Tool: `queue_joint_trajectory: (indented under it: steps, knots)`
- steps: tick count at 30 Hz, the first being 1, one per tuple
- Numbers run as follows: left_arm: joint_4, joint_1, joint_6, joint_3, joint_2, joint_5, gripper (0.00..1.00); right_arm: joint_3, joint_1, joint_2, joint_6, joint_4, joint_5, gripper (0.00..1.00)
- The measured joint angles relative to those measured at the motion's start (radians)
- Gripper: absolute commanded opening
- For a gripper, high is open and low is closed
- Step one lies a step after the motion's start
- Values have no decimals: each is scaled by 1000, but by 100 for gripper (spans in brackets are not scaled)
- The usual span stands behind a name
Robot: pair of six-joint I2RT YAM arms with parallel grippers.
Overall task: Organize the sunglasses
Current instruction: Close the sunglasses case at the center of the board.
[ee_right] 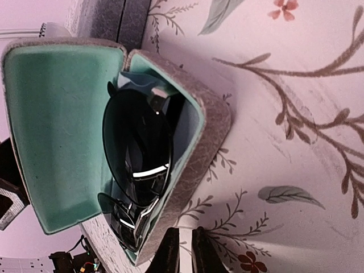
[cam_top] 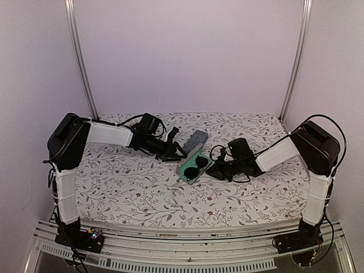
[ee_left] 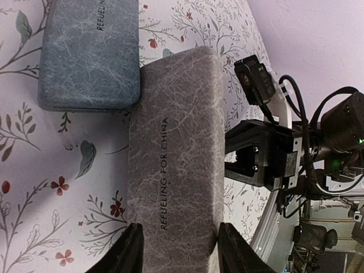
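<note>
Two robot arms reach toward the middle of a table with a flowery cover [cam_top: 136, 193]. One pair of sunglasses [ee_right: 139, 151] with dark lenses lies folded inside the tan-grey case [ee_right: 211, 133]. The case is open and lies on the cover between the two arms. It is light green inside, and its lid [ee_right: 57, 125] is swung back. A bit of light blue cloth [ee_right: 136, 79] peeks out from under the sunglasses at one end of the case. From above you can see the two dark lenses side by side in the green part. The left gripper [ee_left: 180, 227] is at the back of the lid. Its fingers [ee_left: 128, 253] are about half way apart, one on each side of the lid's grey outside, where the words REFUELING FOR CHINA are printed. They are right at the lid's edges, but I cannot tell if they are squeezing it or only sitting beside it. The right gripper [ee_right: 186, 233] is on the other side of the case, low over the cover and just beside the case's long grey wall. Its two fingers are almost pressed together, with only a thin slit between them, and nothing is in them. A blue-grey case [ee_left: 91, 57] is closed and lies just beside the far end of the tan-grey one, and I cannot tell if the two touch.
</note>
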Motion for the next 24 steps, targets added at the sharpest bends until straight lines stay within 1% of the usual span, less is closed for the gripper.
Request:
queue_joint_trajectory:
  steps: [3,6,12,14,18,24]
  knots:
    - [-1,-5,2,0,0,-7,45,-1,3,-3,2,-16,-8,4]
    - [-1,-11,6,1,0,-14,44,16,4,-1,2,-48,-9,4]
    - [-1,-20,16,5,0,-20,36,87,10,37,2,-99,-11,3]
    - [-2,-26,16,7,0,-21,35,101,9,47,2,-103,-11,3]
    - [-7,-34,19,12,0,-33,36,116,8,56,6,-115,-17,3]
    - [-11,-48,18,17,1,-53,44,129,5,68,22,-111,-28,3]
